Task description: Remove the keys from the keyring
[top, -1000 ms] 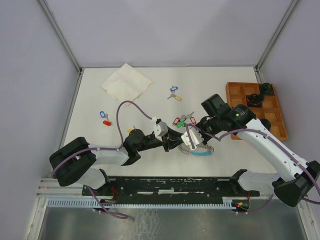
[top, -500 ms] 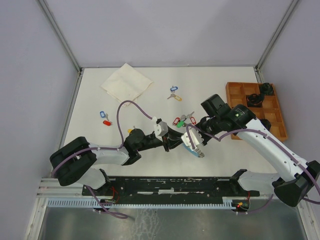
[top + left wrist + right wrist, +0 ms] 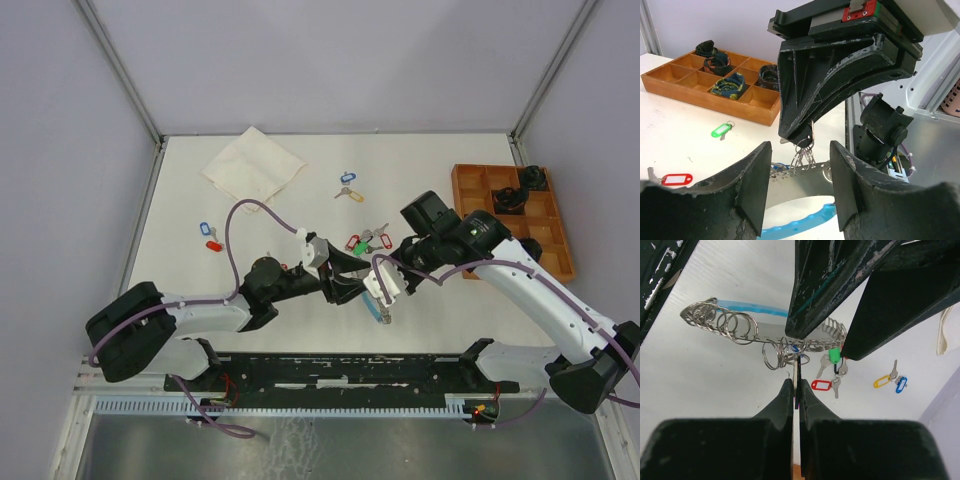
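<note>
The keyring (image 3: 383,308), a silvery strip with split rings joined to a light-blue band (image 3: 752,307), hangs off the table under my right gripper (image 3: 386,292). That gripper (image 3: 795,385) is shut on a thin dark key tag (image 3: 798,371) that stays linked to the keyring's rings (image 3: 804,156). My left gripper (image 3: 354,289) faces it from the left, open. Its fingers (image 3: 756,186) stand either side of the keyring (image 3: 795,184) without touching it. Loose keys with red (image 3: 821,385) and green (image 3: 834,356) tags lie on the table behind.
A wooden tray (image 3: 512,222) with dark rolls stands at the right, also in the left wrist view (image 3: 710,86). A white cloth (image 3: 253,165) lies at the back left. Other tagged keys lie at mid-back (image 3: 347,186), at left (image 3: 210,236), and a yellow one (image 3: 262,261).
My left gripper has opened and let go of the keyring. The right gripper still holds its end, so the keyring went from lying flat to hanging edge-on.
</note>
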### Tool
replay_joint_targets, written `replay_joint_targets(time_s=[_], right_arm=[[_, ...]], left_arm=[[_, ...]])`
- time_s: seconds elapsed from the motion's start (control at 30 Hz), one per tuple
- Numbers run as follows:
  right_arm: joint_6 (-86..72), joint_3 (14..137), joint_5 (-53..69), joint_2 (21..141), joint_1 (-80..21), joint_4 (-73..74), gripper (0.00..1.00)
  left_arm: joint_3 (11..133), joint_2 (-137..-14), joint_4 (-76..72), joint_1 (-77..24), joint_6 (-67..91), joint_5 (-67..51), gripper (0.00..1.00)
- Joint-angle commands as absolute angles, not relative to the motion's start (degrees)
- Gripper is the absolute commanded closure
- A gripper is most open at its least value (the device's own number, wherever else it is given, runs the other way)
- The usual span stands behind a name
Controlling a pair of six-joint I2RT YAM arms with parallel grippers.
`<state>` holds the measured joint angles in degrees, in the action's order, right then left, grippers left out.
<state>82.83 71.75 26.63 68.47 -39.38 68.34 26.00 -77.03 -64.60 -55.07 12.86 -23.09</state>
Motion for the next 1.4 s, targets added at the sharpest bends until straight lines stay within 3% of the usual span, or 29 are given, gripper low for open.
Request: replay_joint_targets(time_s=[0.0,1.37], right_arm=[[83.58,73.24,26.98,67.86,-39.9,68.64,0.99],[78.67,75.58,27.25,70.49,-40.31,69.97,0.99]], left_arm=[[27.52,-77.43,-69.02,-55.0,17.83,-23.13,0.44],[31.63,-84.33,-67.85,-58.29,13.31,-17.45,0.52]])
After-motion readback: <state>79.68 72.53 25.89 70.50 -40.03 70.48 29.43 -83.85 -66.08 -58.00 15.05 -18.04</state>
